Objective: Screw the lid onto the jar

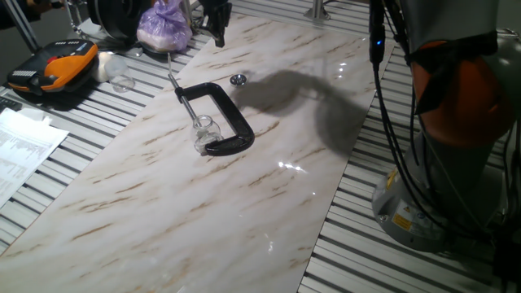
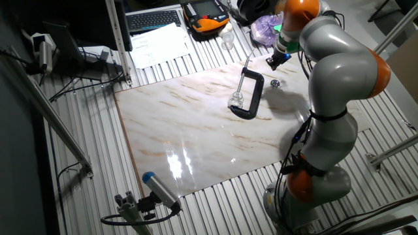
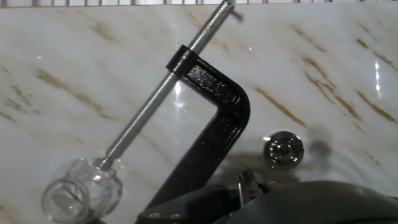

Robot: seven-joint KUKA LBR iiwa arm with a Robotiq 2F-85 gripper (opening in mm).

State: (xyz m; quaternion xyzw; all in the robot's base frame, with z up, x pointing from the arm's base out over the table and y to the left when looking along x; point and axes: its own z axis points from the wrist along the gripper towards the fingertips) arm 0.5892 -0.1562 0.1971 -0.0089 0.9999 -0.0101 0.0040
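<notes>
The jar (image 1: 205,129) is small, clear glass, and sits on the marble table (image 1: 244,212) at the tip of the screw of a black C-clamp (image 1: 232,122). It also shows in the other fixed view as the jar (image 2: 238,99) and low on the left of the hand view as the jar (image 3: 81,190). The lid (image 1: 238,79), a shiny round metal cap, lies alone on the marble beyond the clamp; the hand view shows the lid (image 3: 284,150) right of the clamp's frame. My gripper (image 1: 218,32) hangs above the far table edge, holding nothing; its finger gap is not clear.
A purple bag (image 1: 163,24), an orange-and-black device (image 1: 53,69), another clear glass vessel (image 1: 122,81) and papers (image 1: 20,146) lie on the slatted bench to the left. My arm's base (image 1: 440,187) with cables stands at the right.
</notes>
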